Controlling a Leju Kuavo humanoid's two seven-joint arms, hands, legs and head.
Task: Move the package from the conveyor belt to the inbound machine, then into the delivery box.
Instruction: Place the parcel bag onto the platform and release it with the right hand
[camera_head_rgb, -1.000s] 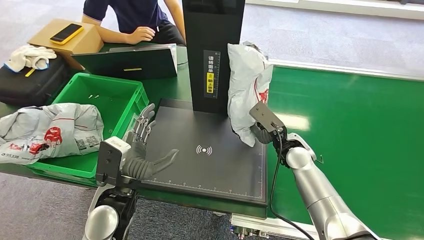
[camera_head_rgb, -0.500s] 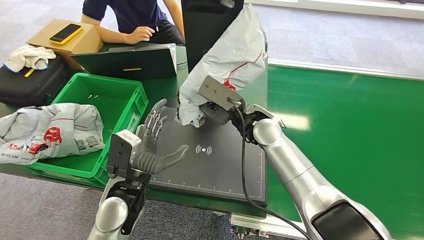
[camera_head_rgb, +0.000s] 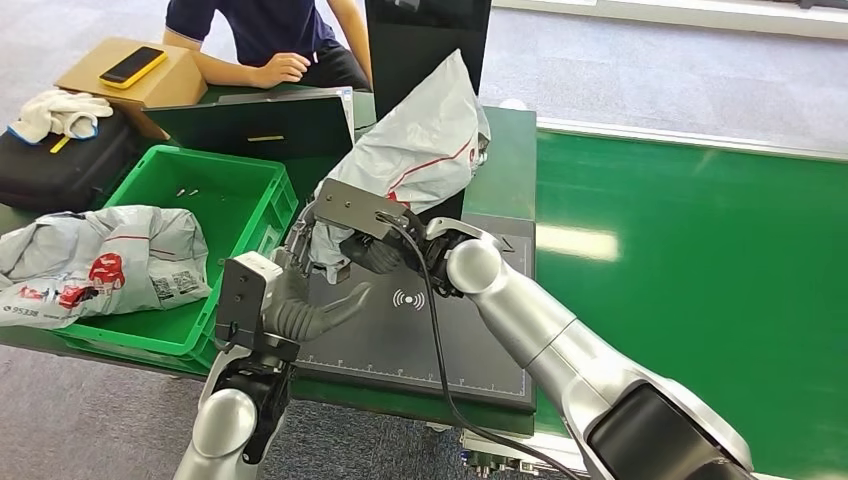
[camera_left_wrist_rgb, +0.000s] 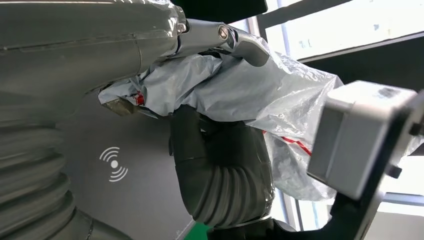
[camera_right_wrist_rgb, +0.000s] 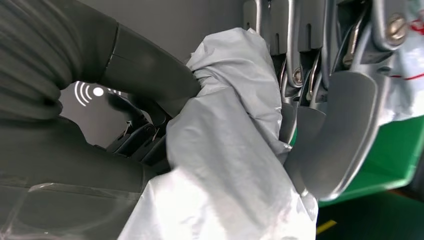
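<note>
You are looking down from the robot's head at a wide green conveyor belt (camera_head_rgb: 700, 260) that fills the right side of the scene. To its left sits the inbound machine (camera_head_rgb: 440, 330), a flat black scanning plate with a white wireless symbol and a tall black upright panel at its back. Left of the plate is a green delivery box (camera_head_rgb: 215, 195), and a crumpled grey bag (camera_head_rgb: 95, 260) with red print lies over its near left corner. The package (camera_head_rgb: 420, 150), a grey plastic mailer with red markings, is up in the air above the left part of the scanning plate, tilted, with its upper end in front of the black upright panel. Your right hand (camera_head_rgb: 365, 250) grips the package at its lower end, the silver arm reaching across the plate from the right. Your left hand (camera_head_rgb: 300, 300) is just beside it at the plate's left edge, fingers spread against the lower end of the package and thumb stretched out towards the plate; the wrist views show its fingers touching the plastic, though you cannot tell whether it has a grip. Beyond the table a person (camera_head_rgb: 270, 40) in a dark blue shirt sits behind an open laptop (camera_head_rgb: 260, 125), and a yellow phone (camera_head_rgb: 132, 66) lies on a cardboard box (camera_head_rgb: 170, 85).
</note>
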